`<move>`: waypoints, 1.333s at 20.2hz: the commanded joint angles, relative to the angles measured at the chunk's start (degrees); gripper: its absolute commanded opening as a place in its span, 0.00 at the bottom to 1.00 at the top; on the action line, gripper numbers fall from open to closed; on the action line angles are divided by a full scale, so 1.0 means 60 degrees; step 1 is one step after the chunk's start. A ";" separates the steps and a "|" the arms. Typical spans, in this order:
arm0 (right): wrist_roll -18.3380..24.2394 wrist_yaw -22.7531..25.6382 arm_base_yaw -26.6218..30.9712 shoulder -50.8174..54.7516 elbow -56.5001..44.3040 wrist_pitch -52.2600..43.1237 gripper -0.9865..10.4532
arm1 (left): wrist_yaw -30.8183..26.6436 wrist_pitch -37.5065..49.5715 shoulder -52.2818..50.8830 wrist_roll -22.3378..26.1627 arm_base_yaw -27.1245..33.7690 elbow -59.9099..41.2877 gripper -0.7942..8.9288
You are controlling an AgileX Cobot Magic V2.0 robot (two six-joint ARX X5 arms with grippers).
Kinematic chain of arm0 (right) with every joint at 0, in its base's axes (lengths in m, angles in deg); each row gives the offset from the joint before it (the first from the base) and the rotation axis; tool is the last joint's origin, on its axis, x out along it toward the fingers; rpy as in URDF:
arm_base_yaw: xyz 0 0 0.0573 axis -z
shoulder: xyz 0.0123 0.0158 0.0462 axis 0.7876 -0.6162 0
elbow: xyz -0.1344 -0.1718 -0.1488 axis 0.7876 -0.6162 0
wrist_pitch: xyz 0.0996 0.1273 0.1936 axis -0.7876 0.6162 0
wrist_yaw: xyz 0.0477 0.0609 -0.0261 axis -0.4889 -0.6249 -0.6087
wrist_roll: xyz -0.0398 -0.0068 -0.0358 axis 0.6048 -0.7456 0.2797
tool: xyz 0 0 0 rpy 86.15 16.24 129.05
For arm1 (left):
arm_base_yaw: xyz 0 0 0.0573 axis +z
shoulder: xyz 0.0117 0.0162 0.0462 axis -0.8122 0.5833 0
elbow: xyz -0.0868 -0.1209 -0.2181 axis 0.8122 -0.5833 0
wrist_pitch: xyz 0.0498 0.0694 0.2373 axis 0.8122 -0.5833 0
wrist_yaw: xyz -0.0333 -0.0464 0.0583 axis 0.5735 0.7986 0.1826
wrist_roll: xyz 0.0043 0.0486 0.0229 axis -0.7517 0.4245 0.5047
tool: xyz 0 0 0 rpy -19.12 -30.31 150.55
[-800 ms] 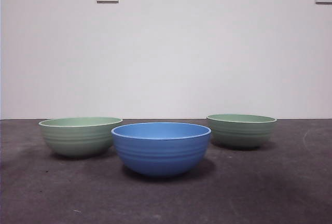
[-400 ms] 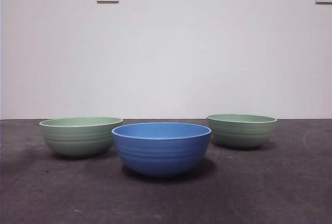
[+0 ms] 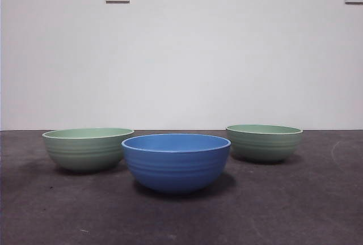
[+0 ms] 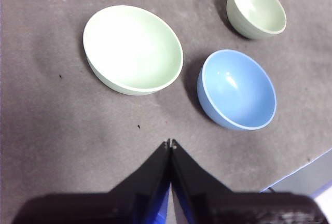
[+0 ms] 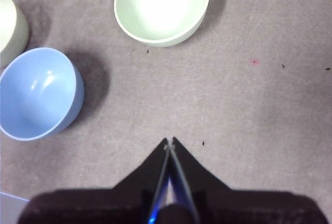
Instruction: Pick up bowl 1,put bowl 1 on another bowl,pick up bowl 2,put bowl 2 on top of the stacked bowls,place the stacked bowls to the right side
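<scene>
Front view: blue bowl (image 3: 176,163) middle, near. Darker green bowl (image 3: 264,142) right, paler green bowl (image 3: 88,149) left. No hands seen.

Left wrist view: left hand (image 4: 170,144) closed, empty, over table (image 4: 62,125).

Right wrist view: right hand (image 5: 169,143) closed, empty.

Bowls look hard, smooth, light; pinch rim.

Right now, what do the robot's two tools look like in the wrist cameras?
Both are alike. The left tool has two matte black jaws, broad at the base and tapering to a narrow wedge tip, with blue showing along the seam between them. The right tool has the same black wedge shape and blue seam. No cables or markings are visible.
</scene>
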State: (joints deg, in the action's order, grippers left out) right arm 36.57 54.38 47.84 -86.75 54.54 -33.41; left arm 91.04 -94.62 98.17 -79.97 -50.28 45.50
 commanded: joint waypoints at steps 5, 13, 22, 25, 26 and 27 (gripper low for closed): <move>0.0153 -0.0015 -0.0011 -0.0004 0.0018 -0.0171 0.41 | 0.0000 -0.0018 0.0022 0.0233 0.0011 0.0069 0.59; -0.0288 -0.0011 -0.0011 -0.0011 0.0018 -0.0339 0.61 | 0.0011 -0.0018 0.0022 0.0233 0.0011 0.0138 0.73; -0.1552 -0.0007 -0.0011 -0.2073 0.0022 -0.2823 0.61 | 0.0015 -0.0029 0.0022 0.0233 0.0011 0.0138 0.73; -0.1759 -0.0007 -0.0011 -0.3563 0.0127 -0.3585 0.61 | 0.0015 -0.0033 0.0022 0.0233 0.0011 0.0138 0.73; -0.1781 -0.0007 -0.0011 -0.4156 0.0262 -0.3789 0.61 | 0.0015 -0.0033 0.0022 0.0233 0.0011 0.0138 0.73; -0.1789 -0.0007 -0.0011 -0.4615 0.0364 -0.3996 0.61 | 0.0011 -0.0033 0.0022 0.0229 0.0011 0.0138 0.73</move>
State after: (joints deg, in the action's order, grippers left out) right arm 26.54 54.38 47.84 -114.31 56.57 -57.28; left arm 91.04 -94.86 98.32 -79.16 -50.28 46.09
